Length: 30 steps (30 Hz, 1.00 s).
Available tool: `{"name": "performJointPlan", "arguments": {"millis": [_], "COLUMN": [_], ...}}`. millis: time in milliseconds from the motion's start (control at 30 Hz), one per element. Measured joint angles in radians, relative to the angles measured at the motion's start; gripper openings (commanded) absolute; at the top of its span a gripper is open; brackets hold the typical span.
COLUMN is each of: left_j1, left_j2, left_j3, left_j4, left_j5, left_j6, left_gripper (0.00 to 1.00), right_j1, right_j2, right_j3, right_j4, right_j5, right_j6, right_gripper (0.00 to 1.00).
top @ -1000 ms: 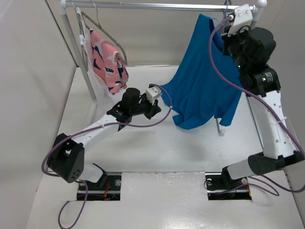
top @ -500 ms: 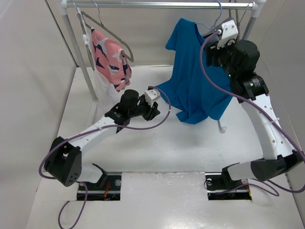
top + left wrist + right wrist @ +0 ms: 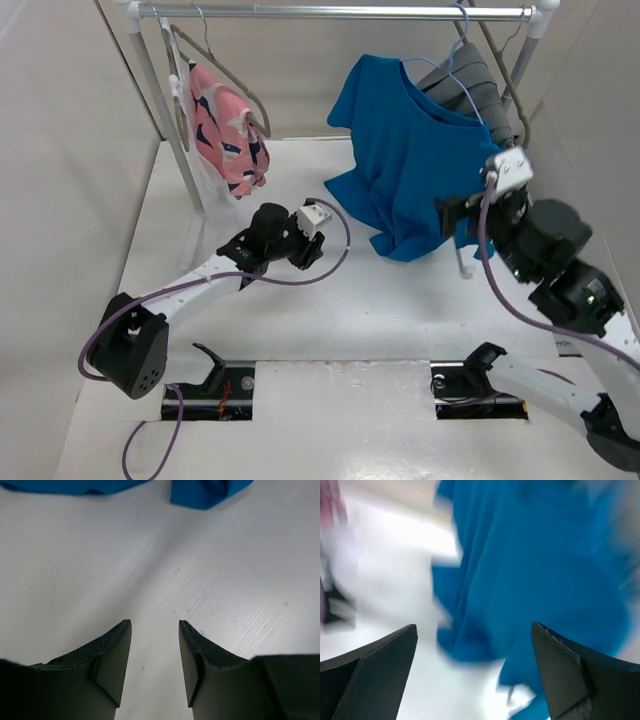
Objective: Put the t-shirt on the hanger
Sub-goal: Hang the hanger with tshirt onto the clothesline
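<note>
The bright blue t-shirt [image 3: 405, 150] hangs from the rail on the thin light-blue wire hanger [image 3: 452, 62], its lower hem bunched just above the table. My left gripper [image 3: 318, 243] sits low over the table, left of the hem. In the left wrist view its fingers [image 3: 112, 650] stand apart over bare table, with the t-shirt [image 3: 205, 492] well ahead of them. My right gripper [image 3: 445, 215] hovers in front of the shirt's lower right part. The blurred right wrist view shows that gripper [image 3: 475, 630] wide open, with the t-shirt [image 3: 530, 580] beyond it and nothing held.
A pink patterned garment [image 3: 225, 125] hangs on a grey hanger at the rail's left end. Pleated grey cloth [image 3: 470, 85] hangs behind the t-shirt. The metal rail [image 3: 340, 12] and its left post [image 3: 165, 110] stand at the back. Walls close in both sides.
My right gripper has opened and dropped from the rail toward the near side, leaving the hanger hooked there. The left gripper has opened and drawn back from the shirt's hem.
</note>
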Motion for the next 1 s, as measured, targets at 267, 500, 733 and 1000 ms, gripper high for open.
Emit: {"name": "performJointPlan", "arguments": {"millis": [267,500,733,1000], "left_j1": [0.000,0.000,0.000,0.000], "left_j2": [-0.029,-0.048,-0.090,-0.137], "left_j3": [-0.108,-0.198,-0.329,-0.399], "left_j4": [0.011,0.061,0.139,0.201], "left_j5": [-0.067,-0.102,-0.150,-0.188], "left_j6": [0.005,0.018,0.011,0.006], "left_gripper": [0.40,0.41,0.41,0.42], "right_j1": [0.043,0.043,0.043,0.043], "right_j2": [-0.188,-0.467,-0.650,-0.665], "right_j3": [-0.702,-0.861,-0.875,-0.880], "right_j4": [-0.152,-0.251,-0.301,-0.377], "right_j5": [-0.083,-0.089,-0.075,-0.071], "right_j6": [0.286,0.404,0.451,0.459], "right_gripper": [1.00,1.00,1.00,1.00]}}
